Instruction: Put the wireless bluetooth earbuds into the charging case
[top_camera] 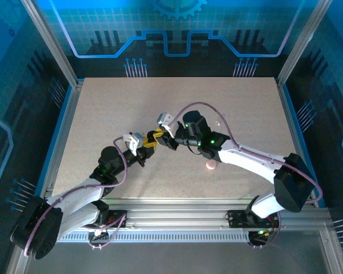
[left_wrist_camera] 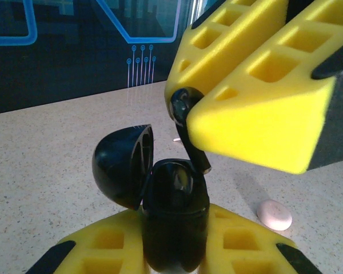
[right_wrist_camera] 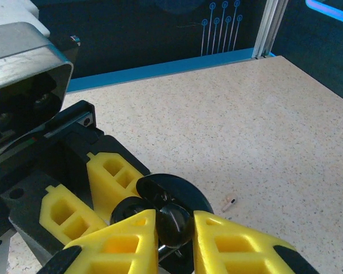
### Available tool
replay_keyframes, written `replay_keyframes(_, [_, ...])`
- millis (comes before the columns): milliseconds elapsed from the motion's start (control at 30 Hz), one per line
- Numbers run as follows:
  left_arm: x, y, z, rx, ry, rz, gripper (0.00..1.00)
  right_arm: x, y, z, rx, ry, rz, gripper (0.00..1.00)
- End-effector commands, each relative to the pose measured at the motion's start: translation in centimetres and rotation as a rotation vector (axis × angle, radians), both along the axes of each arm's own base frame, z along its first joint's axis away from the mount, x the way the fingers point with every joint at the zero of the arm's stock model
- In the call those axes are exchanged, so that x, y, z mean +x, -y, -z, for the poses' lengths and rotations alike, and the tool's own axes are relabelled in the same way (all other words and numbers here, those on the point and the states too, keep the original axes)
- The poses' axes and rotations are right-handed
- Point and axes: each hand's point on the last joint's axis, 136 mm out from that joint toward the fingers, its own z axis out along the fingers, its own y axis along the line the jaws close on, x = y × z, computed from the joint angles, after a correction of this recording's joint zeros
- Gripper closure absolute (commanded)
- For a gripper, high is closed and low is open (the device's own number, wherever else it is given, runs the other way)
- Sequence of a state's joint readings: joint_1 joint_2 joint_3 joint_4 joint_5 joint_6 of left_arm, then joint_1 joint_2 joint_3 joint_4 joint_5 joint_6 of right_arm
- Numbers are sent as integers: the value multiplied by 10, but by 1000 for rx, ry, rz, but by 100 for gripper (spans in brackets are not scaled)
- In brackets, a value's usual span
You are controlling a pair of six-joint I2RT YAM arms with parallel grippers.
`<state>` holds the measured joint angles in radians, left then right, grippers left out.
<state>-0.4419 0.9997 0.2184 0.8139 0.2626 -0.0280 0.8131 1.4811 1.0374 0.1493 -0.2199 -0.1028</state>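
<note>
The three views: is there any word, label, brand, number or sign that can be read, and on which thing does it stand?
None: no text can be read.
The charging case, the earbud and the yellow pincer fingers carry no lettering that I can see.
The backdrop bears circuit lines and a gear drawing, not letters.
</note>
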Motion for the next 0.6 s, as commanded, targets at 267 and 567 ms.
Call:
replay_keyframes(267, [3,1,-34,-59,90,0,93,-14,-11,13,-56,10,-68,80])
replay_keyframes(567, [4,2,-28,-52,76,4,93,-1,-3,0,4,5,-10,80])
